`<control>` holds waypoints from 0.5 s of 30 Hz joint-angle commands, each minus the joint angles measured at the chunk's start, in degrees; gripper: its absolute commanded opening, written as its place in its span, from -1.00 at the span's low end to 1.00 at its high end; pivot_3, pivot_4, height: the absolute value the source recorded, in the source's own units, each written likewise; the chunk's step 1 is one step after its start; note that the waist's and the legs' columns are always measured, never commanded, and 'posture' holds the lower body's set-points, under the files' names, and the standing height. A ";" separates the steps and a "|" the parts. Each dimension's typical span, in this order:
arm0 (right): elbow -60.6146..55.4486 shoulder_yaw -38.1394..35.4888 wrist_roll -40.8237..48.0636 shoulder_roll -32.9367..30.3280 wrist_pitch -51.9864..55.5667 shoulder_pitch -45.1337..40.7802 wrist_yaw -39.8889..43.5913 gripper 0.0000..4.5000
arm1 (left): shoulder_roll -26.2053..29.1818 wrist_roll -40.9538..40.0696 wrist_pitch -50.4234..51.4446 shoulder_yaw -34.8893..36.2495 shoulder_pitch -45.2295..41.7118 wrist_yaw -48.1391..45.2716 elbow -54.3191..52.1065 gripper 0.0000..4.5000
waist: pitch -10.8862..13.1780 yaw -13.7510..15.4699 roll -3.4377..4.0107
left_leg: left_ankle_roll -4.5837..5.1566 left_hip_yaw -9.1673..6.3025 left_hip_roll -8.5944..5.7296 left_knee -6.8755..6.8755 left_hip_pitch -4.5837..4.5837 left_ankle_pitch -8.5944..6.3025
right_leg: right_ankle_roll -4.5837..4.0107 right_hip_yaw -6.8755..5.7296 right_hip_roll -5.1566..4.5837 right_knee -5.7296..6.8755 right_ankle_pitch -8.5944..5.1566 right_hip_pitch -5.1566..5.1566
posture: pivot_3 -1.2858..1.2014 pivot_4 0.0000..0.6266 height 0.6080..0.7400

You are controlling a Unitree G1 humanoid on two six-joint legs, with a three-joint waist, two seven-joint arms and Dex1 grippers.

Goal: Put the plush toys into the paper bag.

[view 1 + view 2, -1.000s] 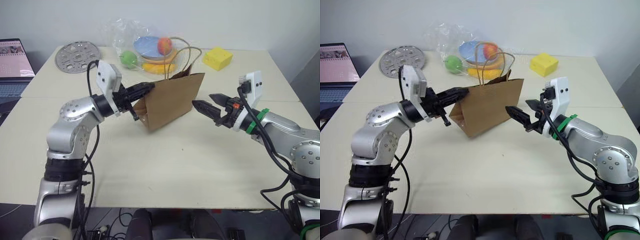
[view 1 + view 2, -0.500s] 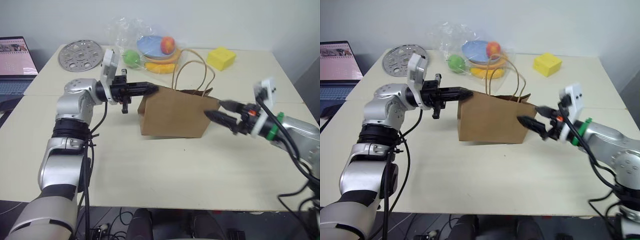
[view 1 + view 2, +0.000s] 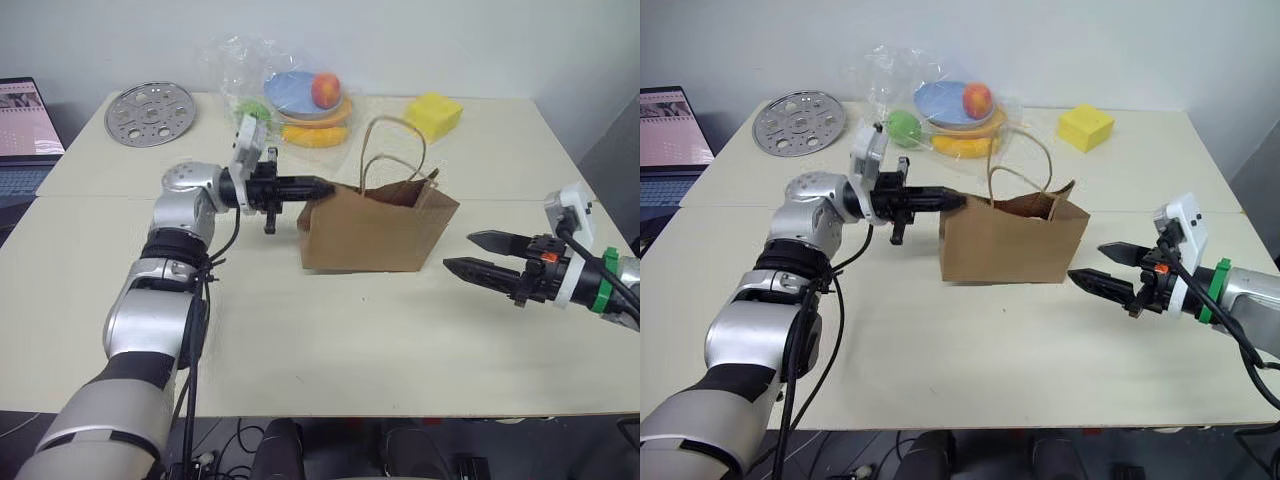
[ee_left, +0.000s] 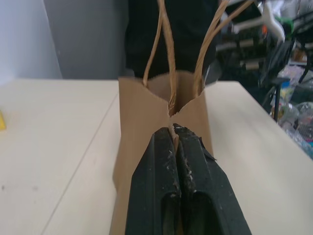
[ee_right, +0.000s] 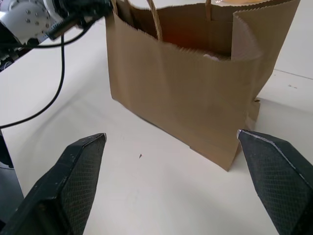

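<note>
The paper bag (image 3: 375, 232) stands upright on the surface (image 3: 330, 330). The left gripper (image 3: 322, 186) has its fingers pinched on the bag's rim, while the right gripper (image 3: 478, 253), fingers spread wide and empty, hovers just beside the bag.

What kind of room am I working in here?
Probably a lab or office test space: pale tables against a plain wall, a laptop at the left edge, and staged props, a bag of toy fruit and a perforated metal disc.

A brown paper bag (image 3: 378, 232) stands upright mid-counter (image 3: 330, 350), its open top partly crossed by two loop handles (image 3: 392, 152). The left pincer (image 3: 318, 186) clamps the bag's left rim, blocking that side. The near counter edge and the stretch between the bag and the right pincer (image 3: 478, 253), jaws spread, lie bare. Wrapped fruit (image 3: 300, 100) crowds the far edge.
</note>
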 commanded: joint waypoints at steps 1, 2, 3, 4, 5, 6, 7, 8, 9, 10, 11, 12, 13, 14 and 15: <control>-0.75 -1.31 -0.52 0.03 -1.34 -0.94 0.19 1.00 | 0.90 2.10 -2.25 1.02 -0.23 -0.34 2.02 -0.98 | 0.00 0.05 0.00 | 0.00 0.00 0.00 0.01 0.00 0.00 | 0.00 0.00 0.00 0.02 0.00 0.00 | 0.03 -0.52 1.00; -0.72 -1.23 -0.58 0.07 -1.36 -1.00 0.14 1.00 | 0.96 2.35 -2.49 1.16 -0.34 -0.34 2.38 -0.98 | 0.00 0.13 0.00 | 0.00 0.00 0.00 0.03 0.00 0.00 | 0.00 0.00 0.00 0.03 0.00 0.00 | 0.03 -0.52 1.00; -0.71 -1.18 -0.62 0.09 -1.36 -1.03 0.14 1.00 | 0.97 2.46 -2.56 1.29 -0.45 -0.34 2.62 -0.98 | 0.00 0.43 0.00 | 0.00 0.00 0.00 0.03 0.00 0.00 | 0.00 0.00 0.00 0.05 0.00 0.00 | 0.03 -0.52 1.00; -0.58 -0.90 -0.98 0.27 -1.52 -1.20 0.17 1.00 | 1.10 3.05 -2.89 1.86 -0.84 0.27 3.34 -0.98 | 0.00 0.50 0.00 | 0.00 -0.01 0.00 0.04 0.00 0.01 | 0.00 -0.01 0.00 0.06 0.00 0.00 | 0.03 -0.52 1.00; -0.57 -0.63 -1.12 0.44 -1.54 -1.48 -0.02 1.00 | 1.28 3.52 -3.12 2.36 -1.15 0.63 3.88 -0.98 | 0.00 0.53 0.00 | 0.00 -0.01 0.00 0.04 0.00 0.01 | 0.00 -0.01 0.00 0.07 0.00 0.01 | 0.03 -0.52 1.00; -0.37 -0.13 -1.64 0.69 -1.75 -1.84 -0.01 1.00 | 1.36 3.85 -3.64 3.21 -1.75 2.13 4.50 -0.98 | 0.00 0.50 0.00 | 0.00 -0.01 0.00 0.04 0.00 0.01 | 0.00 -0.01 0.00 0.08 0.00 0.00 | 0.03 -0.52 1.00; -0.09 0.53 -2.25 1.19 -2.02 -2.20 -0.11 1.00 | 1.43 4.05 -3.94 3.99 -2.50 3.41 5.02 -0.98 | 0.00 0.49 0.00 | 0.01 -0.01 0.00 0.05 0.01 0.01 | 0.00 -0.01 0.00 0.09 0.00 0.00 | 0.03 -0.52 1.00; 0.10 0.96 -2.70 1.55 -2.19 -2.44 -0.14 1.00 | 1.41 4.22 -4.15 4.55 -3.02 4.17 5.37 -0.98 | 0.00 0.49 0.00 | 0.01 -0.01 0.00 0.05 0.01 0.02 | 0.00 -0.01 0.00 0.09 0.00 0.00 | 0.03 -0.52 1.00; 0.16 1.46 -3.17 1.99 -2.31 -2.66 -0.13 1.00 | 1.42 4.64 -4.52 4.78 -3.42 4.18 5.59 -0.98 | 0.00 0.46 0.00 | 0.01 -0.02 0.01 0.05 0.01 0.02 | 0.00 -0.02 0.00 0.10 0.00 0.00 | 0.03 -0.52 1.00; 0.10 1.77 -3.45 2.34 -2.30 -2.84 -0.19 1.00 | 1.44 5.07 -4.78 4.97 -3.64 3.87 5.77 -0.98 | 0.00 0.45 0.00 | 0.02 -0.01 0.00 0.05 0.01 0.02 | 0.00 -0.01 0.00 0.11 0.00 0.00 | 0.03 -0.52 1.00; 0.02 2.01 -3.69 2.69 -2.27 -2.99 -0.18 1.00 | 1.33 5.33 -4.95 5.37 -3.94 4.29 6.04 -0.98 | 0.00 0.46 0.00 | 0.02 -0.01 -0.01 0.05 0.01 0.02 | 0.00 -0.01 0.00 0.11 0.00 -0.01 | 0.03 -0.52 1.00; -0.07 2.16 -3.87 2.98 -2.21 -3.13 -0.21 1.00 | 1.28 5.51 -5.07 5.71 -4.16 4.62 6.26 -0.98 | 0.00 0.45 0.00 | 0.02 -0.01 0.00 0.04 0.01 0.02 | 0.00 -0.01 0.00 0.11 0.00 -0.01 | 0.03 -0.52 1.00; -0.18 2.29 -4.03 3.29 -2.14 -3.27 -0.36 1.00 | 1.25 5.59 -4.55 6.10 -4.46 4.78 6.53 -0.98 | 0.00 0.46 0.00 | 0.02 -0.01 0.00 0.04 0.01 0.02 | 0.00 -0.02 0.00 0.11 0.00 -0.01 | 0.03 -0.52 1.00; -0.30 2.40 -4.08 3.63 -2.04 -3.39 -0.50 1.00 | 1.33 6.08 -4.71 6.06 -4.50 4.58 6.68 -0.98 | 0.00 0.45 0.00 | 0.02 -0.01 0.00 0.03 0.01 0.02 | 0.00 -0.02 0.00 0.11 0.00 -0.02 | 0.03 -0.52 1.00; -0.39 2.45 -4.19 3.92 -1.99 -3.45 -0.60 1.00 | 1.27 6.46 -4.74 6.13 -4.48 4.54 6.85 -0.98 | 0.00 0.42 0.00 | 0.02 -0.01 0.00 0.03 0.01 0.02 | 0.00 -0.02 0.00 0.11 0.00 -0.02 | 0.03 -0.52 1.00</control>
